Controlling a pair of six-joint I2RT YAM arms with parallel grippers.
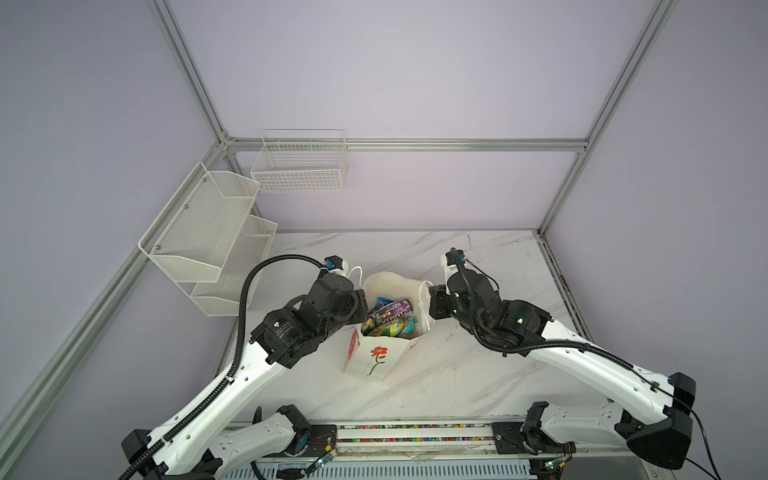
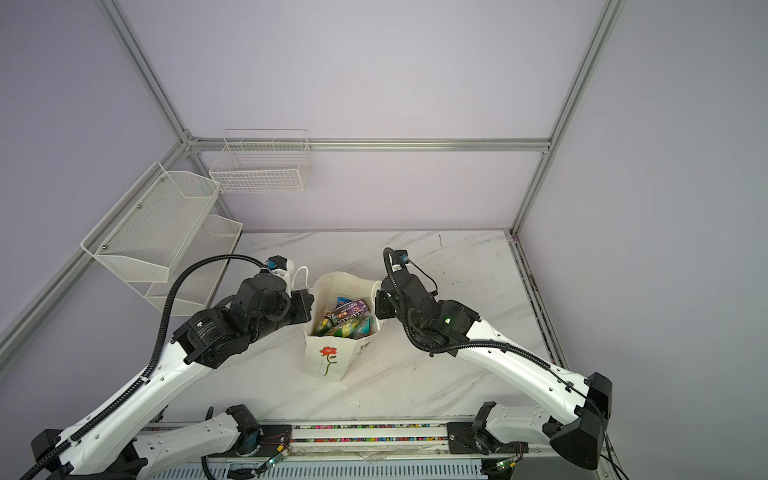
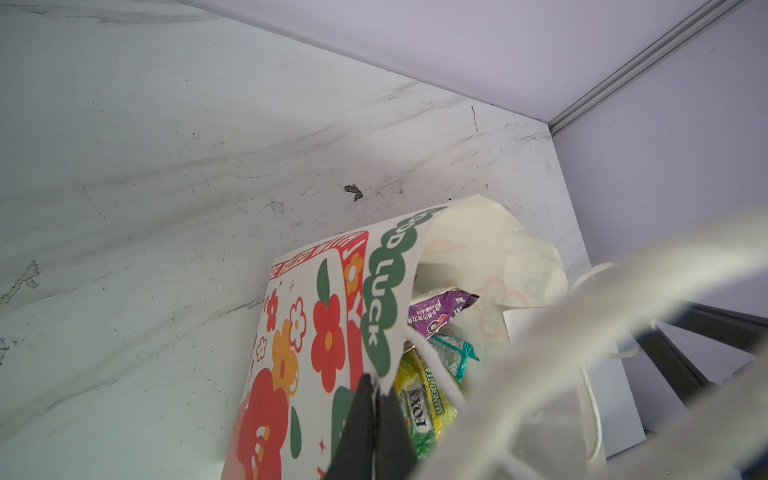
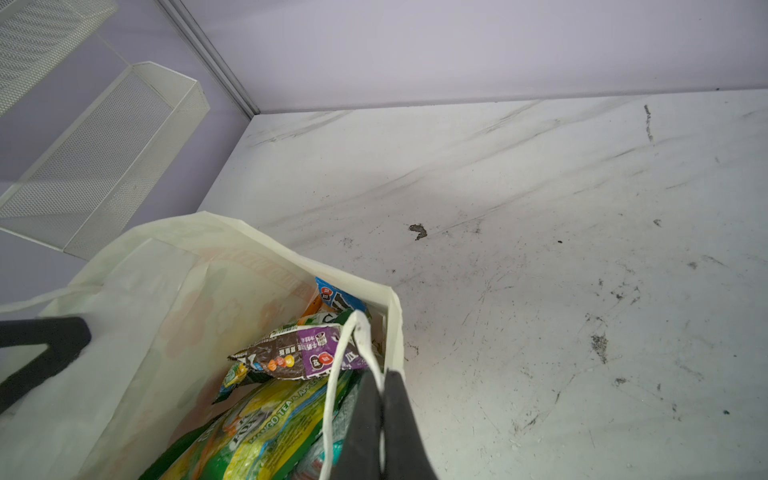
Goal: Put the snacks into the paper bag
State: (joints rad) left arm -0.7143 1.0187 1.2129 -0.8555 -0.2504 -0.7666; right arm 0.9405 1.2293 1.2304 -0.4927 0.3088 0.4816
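We note pale lilac walls (image 1: 415, 75), silver aluminium frame rails (image 1: 415, 145), white grey-veined marble tabletop (image 1: 457, 374) lower centre; white tiered mesh shelf (image 1: 199, 232) and wire basket (image 1: 299, 174) centre left.

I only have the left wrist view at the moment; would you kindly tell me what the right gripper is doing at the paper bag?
Observer: The right gripper has its jaws shut on the rim of the paper bag, beside a cord handle.
Operator: Thank you; is anything beyond the purple packet?
Observer: Yes, a blue wrapper lies at the bag's far end.
Operator: Does the bag stand upright?
Observer: Yes, in both top views it stands upright on the marble table.
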